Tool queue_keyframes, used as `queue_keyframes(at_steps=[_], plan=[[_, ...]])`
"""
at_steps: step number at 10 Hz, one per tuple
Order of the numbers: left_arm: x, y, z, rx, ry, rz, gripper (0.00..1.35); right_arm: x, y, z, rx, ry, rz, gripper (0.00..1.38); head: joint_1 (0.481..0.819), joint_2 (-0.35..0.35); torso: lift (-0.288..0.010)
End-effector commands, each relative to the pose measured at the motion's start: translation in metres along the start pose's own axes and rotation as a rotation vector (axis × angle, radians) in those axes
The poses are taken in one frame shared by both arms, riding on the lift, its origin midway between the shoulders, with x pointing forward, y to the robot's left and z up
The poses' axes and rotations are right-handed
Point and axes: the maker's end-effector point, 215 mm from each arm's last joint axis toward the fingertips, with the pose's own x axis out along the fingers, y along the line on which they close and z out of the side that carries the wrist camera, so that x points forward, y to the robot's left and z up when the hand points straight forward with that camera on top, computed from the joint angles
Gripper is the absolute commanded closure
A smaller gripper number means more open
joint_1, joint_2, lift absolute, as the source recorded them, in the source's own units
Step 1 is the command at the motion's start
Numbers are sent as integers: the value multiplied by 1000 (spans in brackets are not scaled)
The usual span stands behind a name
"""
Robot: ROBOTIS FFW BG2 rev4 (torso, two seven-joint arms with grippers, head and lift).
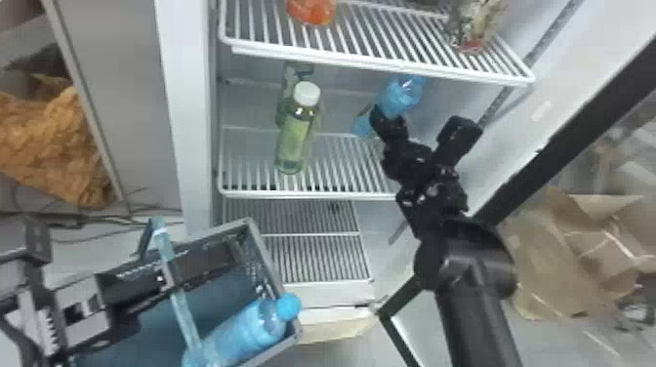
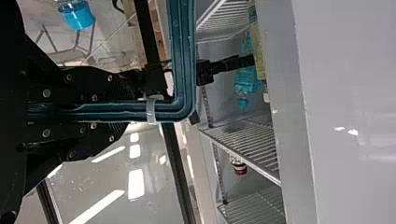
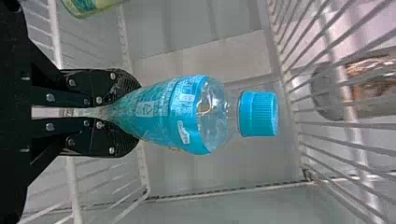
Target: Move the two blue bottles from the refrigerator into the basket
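Observation:
My right gripper [image 1: 388,124] is at one blue bottle [image 1: 402,95] on the right side of the refrigerator's middle level. In the right wrist view, my right gripper [image 3: 135,113] is shut on that blue bottle [image 3: 187,114], its capped end beyond the fingers. The other blue bottle [image 1: 244,332] lies slanted in the basket [image 1: 266,258], cap over the rim. My left gripper [image 1: 146,280] is at the basket's blue-green handle [image 1: 181,307]; the left wrist view has my left gripper [image 2: 126,112] shut on this handle [image 2: 182,51].
A green bottle [image 1: 295,134] with a white cap stands left of the right gripper. Above is a wire shelf [image 1: 380,41] holding an orange item [image 1: 312,10] and a bag [image 1: 471,24]. The refrigerator's left wall [image 1: 188,117] stands behind the basket; brown paper [image 1: 581,254] lies at right.

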Motion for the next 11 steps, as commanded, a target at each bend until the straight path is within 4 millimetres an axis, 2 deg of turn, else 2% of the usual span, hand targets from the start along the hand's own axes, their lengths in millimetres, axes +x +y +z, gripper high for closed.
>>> queue_keyframes(at_steps=[1,4,5,8,11], plan=[[0,-1,1,2,-4,-4,1188,-19,9,10,14,-22,23,1274,695,-306,-216],[0,-1,1,1,-7,-3,1188,-57,29,18,50,-46,75,1274,695,-304,-216],[1,-1,1,0,-5,-4,1188,-67,39,13,90,-33,101,1274,695,-303,-216],[1,-2,1,1,-8,-8,1188,-105,68,17,143,-20,171,1274,695,-287,-216],[1,-3,2,1,-11,-12,1188,-156,93,20,182,24,234,1274,695,-275,-216]])
